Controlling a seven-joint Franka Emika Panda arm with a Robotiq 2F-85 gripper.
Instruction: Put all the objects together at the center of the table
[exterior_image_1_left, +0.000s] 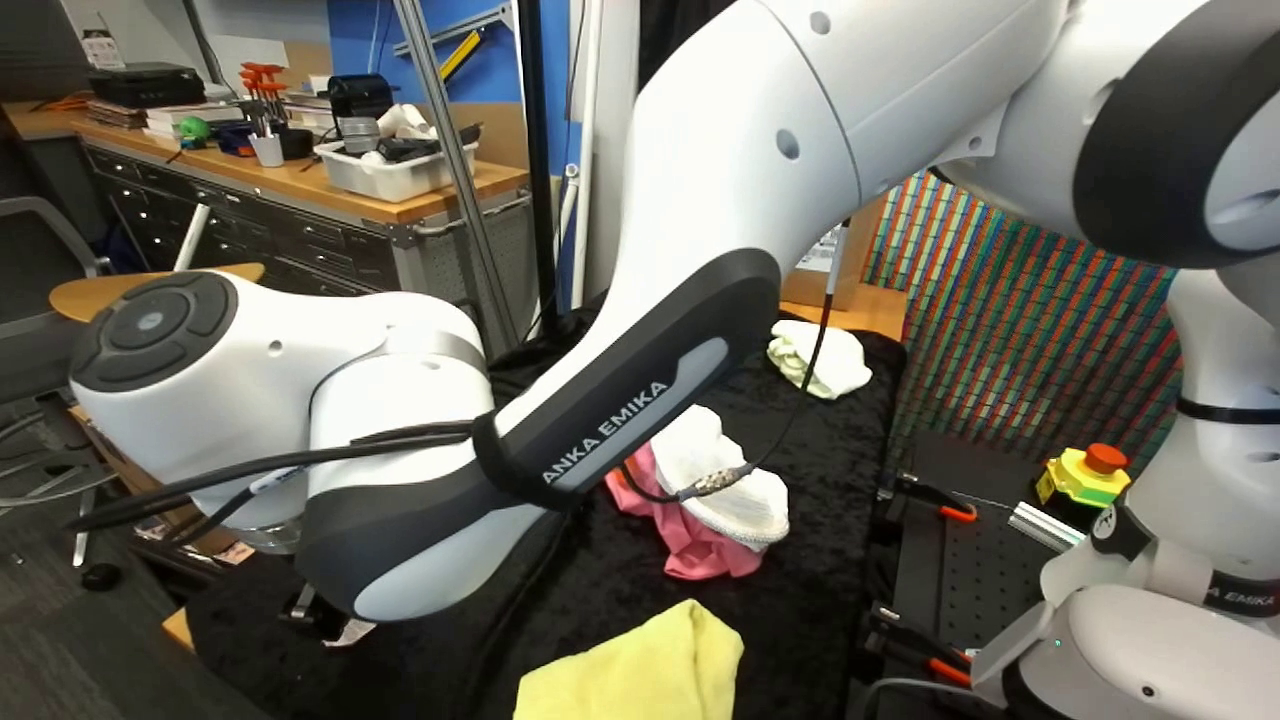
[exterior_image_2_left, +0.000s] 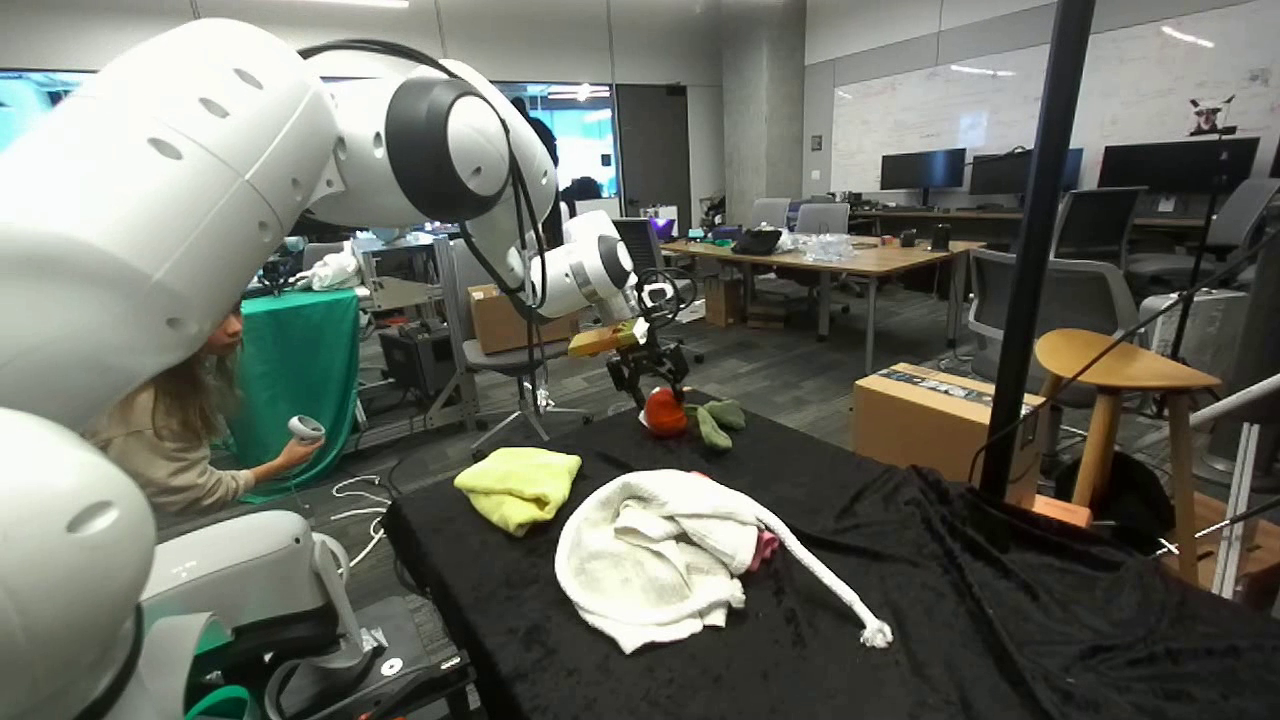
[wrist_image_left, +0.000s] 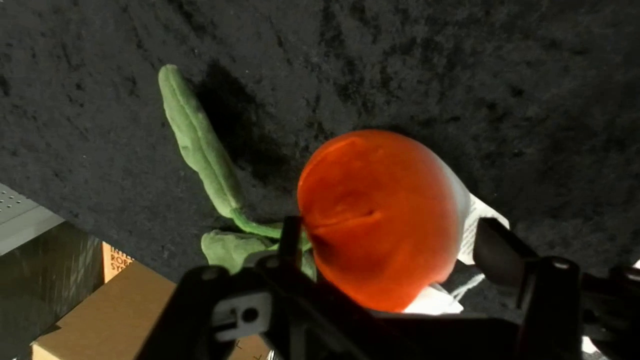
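The red-orange round toy (wrist_image_left: 375, 200), with green leaf-like parts (wrist_image_left: 200, 145) and white tags, rests near one edge of the black-draped table (exterior_image_2_left: 850, 480). Around it stands my open gripper (wrist_image_left: 390, 226). In the wrist view the left finger is at the toy's side, while a gap separates the right finger from it. A pale yellow cloth (exterior_image_2_left: 520, 485) lies nearer the robot base. Mid-table, a white cloth (exterior_image_2_left: 640, 560) covers part of a pink cloth (exterior_image_1_left: 700, 545), with a white rope (exterior_image_2_left: 820, 575) trailing away. Another white cloth (exterior_image_1_left: 820, 358) lies farther off in an exterior view.
Beyond the table edge by the toy sits a cardboard box (wrist_image_left: 110, 320). A black pole (exterior_image_2_left: 1030, 250) rises beside the table, near a wooden stool (exterior_image_2_left: 1120, 360). A person (exterior_image_2_left: 180, 430) holding a controller crouches behind the robot base. My arm hides much of the table in an exterior view.
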